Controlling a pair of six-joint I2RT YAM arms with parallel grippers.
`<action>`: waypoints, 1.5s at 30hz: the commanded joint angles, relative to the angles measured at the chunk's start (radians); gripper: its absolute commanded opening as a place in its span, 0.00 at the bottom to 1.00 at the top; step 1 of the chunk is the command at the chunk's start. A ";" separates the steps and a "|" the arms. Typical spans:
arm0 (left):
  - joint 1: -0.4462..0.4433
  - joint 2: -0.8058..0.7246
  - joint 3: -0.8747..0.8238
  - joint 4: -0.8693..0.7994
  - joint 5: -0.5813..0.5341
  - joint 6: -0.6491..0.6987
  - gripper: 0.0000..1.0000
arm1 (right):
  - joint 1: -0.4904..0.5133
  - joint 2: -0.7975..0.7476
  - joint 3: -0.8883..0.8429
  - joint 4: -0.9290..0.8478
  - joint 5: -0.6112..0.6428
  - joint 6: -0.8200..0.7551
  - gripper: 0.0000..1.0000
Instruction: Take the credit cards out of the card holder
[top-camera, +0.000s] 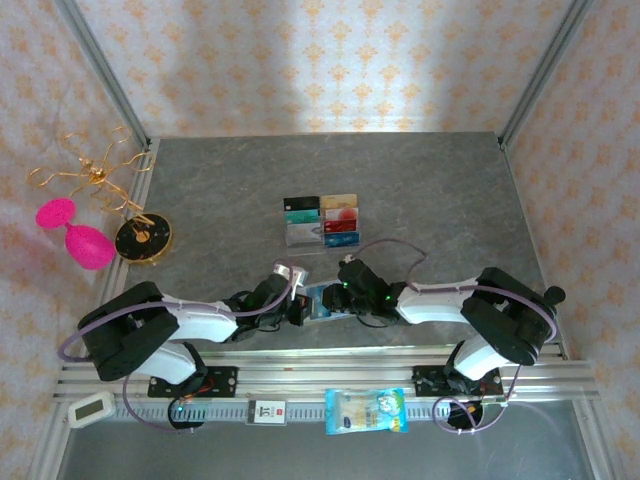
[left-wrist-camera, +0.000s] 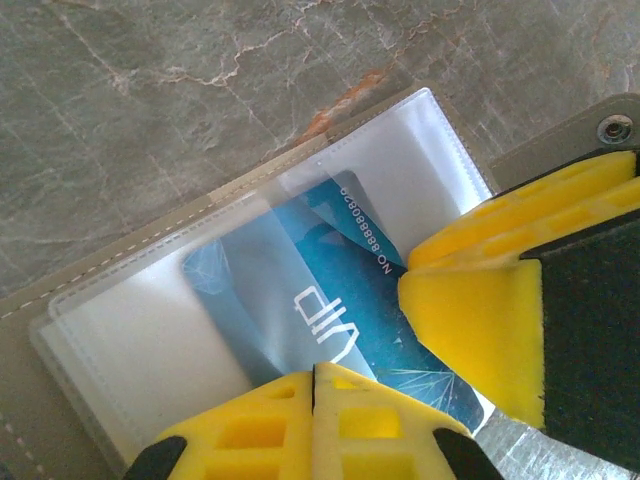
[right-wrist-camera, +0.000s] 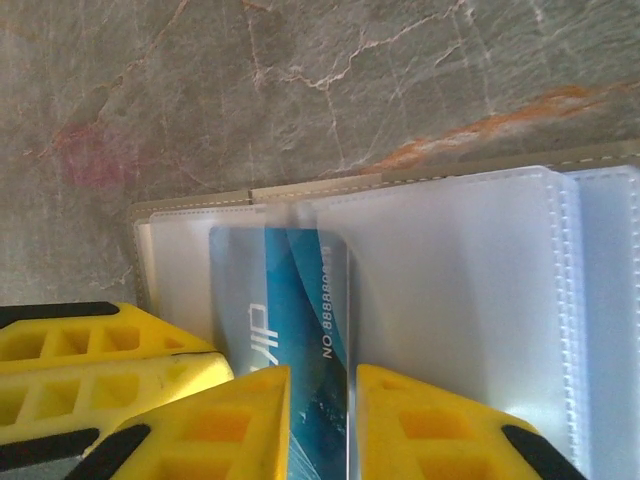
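While card holder (right-wrist-camera: 450, 300) gapes, it holds card (right-wrist-camera: 300, 320).

White-shelled, black-jointed left arm (top-camera: 195, 322) and right arm (top-camera: 440, 300), shoulders at eight and four o'clock. Looped by lilac cables (top-camera: 395, 243), tipped with yellow ribbed fingers (right-wrist-camera: 230, 430).

Shows cream wallpaper (top-camera: 330, 60) with an orange floral print on three sides. Has grey metal posts (top-camera: 100, 65) slanting up from the back corners. Offers a grey marbled tabletop (top-camera: 440, 190) veined rust and white. Glows brightest low on the back wall. Ends nearside in aluminium rails (top-camera: 330, 372).
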 joint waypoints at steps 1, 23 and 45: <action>-0.003 0.045 -0.016 -0.009 -0.003 0.013 0.00 | -0.007 0.014 -0.017 0.021 -0.033 0.002 0.24; 0.032 -0.137 -0.078 0.095 0.036 -0.033 0.04 | -0.022 -0.262 -0.090 -0.165 0.181 0.005 0.00; 0.040 0.020 0.000 0.237 0.142 -0.037 0.08 | -0.028 -0.094 -0.080 0.018 0.027 -0.015 0.00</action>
